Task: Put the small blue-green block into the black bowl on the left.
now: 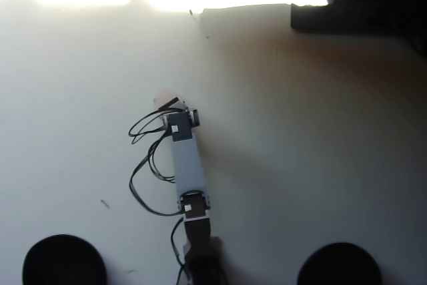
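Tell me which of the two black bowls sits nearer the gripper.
The black bowl at the overhead view's bottom left; the gripper leans toward that side, while the other bowl sits bottom right.

The arm (186, 168) was a long grey bar w/ black motor blocks, small white stickers & loopy black cables (148, 165).

Views: one, overhead, fixed | Facing: straight down onto the table (320, 165) | Range: far, whole workspace in frame | Arm (187, 171) base at 6 o'clock, reaching toward 12 | Bowls cropped at 7 (63, 259) and 5 o'clock (339, 263) | Glare at 12 | Shared coverage: n/a
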Action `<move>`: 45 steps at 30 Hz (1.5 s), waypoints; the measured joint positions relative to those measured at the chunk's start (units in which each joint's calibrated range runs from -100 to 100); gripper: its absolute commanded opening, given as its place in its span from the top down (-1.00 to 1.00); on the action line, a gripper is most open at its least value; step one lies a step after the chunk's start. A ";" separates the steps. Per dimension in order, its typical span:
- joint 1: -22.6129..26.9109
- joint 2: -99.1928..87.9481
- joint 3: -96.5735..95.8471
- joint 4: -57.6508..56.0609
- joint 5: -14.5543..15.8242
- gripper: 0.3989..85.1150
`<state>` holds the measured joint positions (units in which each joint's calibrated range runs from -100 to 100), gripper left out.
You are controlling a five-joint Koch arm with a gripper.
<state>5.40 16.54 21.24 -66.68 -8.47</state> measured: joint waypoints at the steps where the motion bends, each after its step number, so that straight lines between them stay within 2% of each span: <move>1: 0.00 0.00 0.00 0.00 0.00 -0.01; 30: -0.24 2.90 0.55 2.14 -0.20 -0.03; 31: -0.29 4.29 3.05 1.97 -0.10 0.02; 34: -0.10 10.73 16.34 -1.89 0.93 0.34; 35: -0.15 14.02 22.99 -4.52 1.66 0.42; 36: -0.10 22.60 39.43 -12.42 3.27 0.46; 37: -0.10 23.23 40.26 -12.83 3.37 0.46; 38: -0.15 32.20 55.49 -19.91 4.20 0.46; 40: -0.10 34.60 57.89 -22.30 4.20 0.44; 41: -0.15 35.48 57.80 -23.36 4.10 0.39; 44: -0.10 35.86 57.71 -23.94 3.37 0.08; 45: -0.10 35.61 57.89 -23.94 3.08 0.05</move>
<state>5.30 52.15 79.13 -90.62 -5.40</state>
